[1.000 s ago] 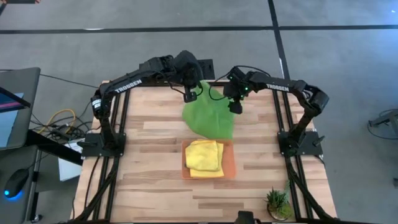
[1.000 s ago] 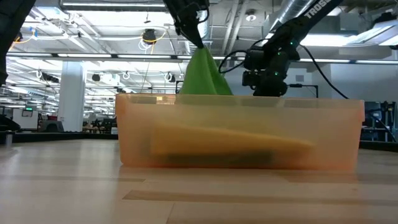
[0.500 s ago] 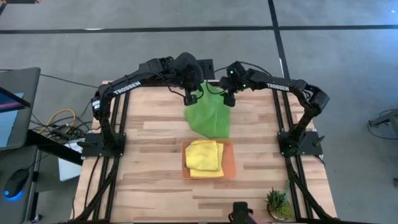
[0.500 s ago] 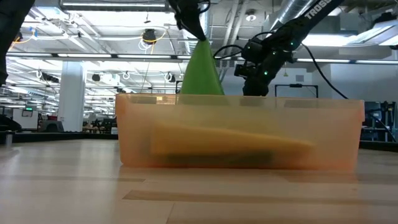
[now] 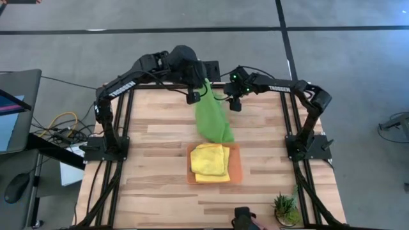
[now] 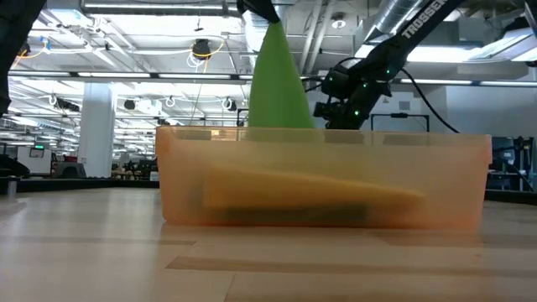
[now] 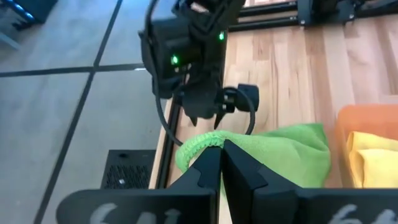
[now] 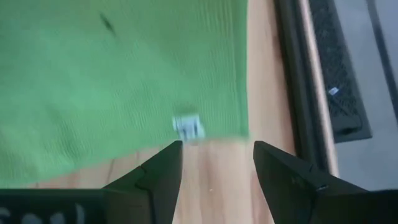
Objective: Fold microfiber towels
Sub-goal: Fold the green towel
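A lime green microfiber towel (image 5: 213, 118) hangs from my left gripper (image 5: 195, 97), which is shut on it high over the table's far middle. The towel narrows upward to a peak in the low view (image 6: 277, 84). Its lower end is hidden there behind the tray. My right gripper (image 8: 214, 155) stands open just right of the towel (image 8: 124, 68), fingers on either side of the corner that bears a white label (image 8: 186, 127), touching nothing. A folded yellow towel (image 5: 209, 160) lies in the orange tray (image 5: 236, 167). My left gripper pinches the green towel's hemmed edge at a corner (image 7: 200, 142) between its two shut fingers (image 7: 245, 177). The fingers slant down from the far left side. The towel hangs below them in a long narrow drape; whether its lower end rests on the table I cannot tell.
The orange tray's translucent wall (image 6: 436, 180) fills the middle of the low view, near the hanging towel. A small potted plant (image 5: 285, 208) stands at the near right corner. Bare wood lies left (image 5: 147, 160) and right of the tray.
My left gripper has risen with the towel's corner. The towel, hanging wider and lower a second ago, is drawn up into a taller, narrower drape. My right gripper has moved a little toward the towel and the far edge and tipped.
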Robot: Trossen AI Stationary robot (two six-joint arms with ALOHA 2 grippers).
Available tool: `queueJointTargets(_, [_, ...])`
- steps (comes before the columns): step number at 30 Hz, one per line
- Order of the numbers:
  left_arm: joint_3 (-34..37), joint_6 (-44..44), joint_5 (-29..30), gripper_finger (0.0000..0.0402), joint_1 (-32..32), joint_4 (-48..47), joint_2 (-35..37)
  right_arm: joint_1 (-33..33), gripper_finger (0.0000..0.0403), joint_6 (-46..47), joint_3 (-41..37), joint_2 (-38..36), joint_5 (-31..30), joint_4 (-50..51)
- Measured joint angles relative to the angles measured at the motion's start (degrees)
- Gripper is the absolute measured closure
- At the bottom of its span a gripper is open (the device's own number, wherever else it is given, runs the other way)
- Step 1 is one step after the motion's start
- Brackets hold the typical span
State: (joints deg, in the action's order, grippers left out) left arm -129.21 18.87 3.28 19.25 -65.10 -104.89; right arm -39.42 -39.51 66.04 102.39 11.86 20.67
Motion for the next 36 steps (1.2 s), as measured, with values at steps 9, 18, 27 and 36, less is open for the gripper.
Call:
queueJointTargets(9, [-2.36,-0.97,-4.02,0.0401,-0.02,-2.89,-0.08,0.42,0.0184,-0.87,-0.02,3.13,3.18,-5.57])
queueJointTargets(18, [-2.30,-7.38,-5.52,0.0401,-0.07,-13.58,-0.23,1.94,0.0196,3.52,2.02,1.63,6.25,-7.18])
queueJointTargets(27, [7.06,-9.09,-4.03,0.0401,-0.52,-16.64,-0.25,5.39,0.0218,3.50,12.54,0.88,11.37,-0.37])
queueJointTargets(36, [14.32,-16.21,-1.56,0.0401,-0.52,-24.51,-0.29,8.45,0.0251,1.53,17.12,0.80,12.23,3.37])
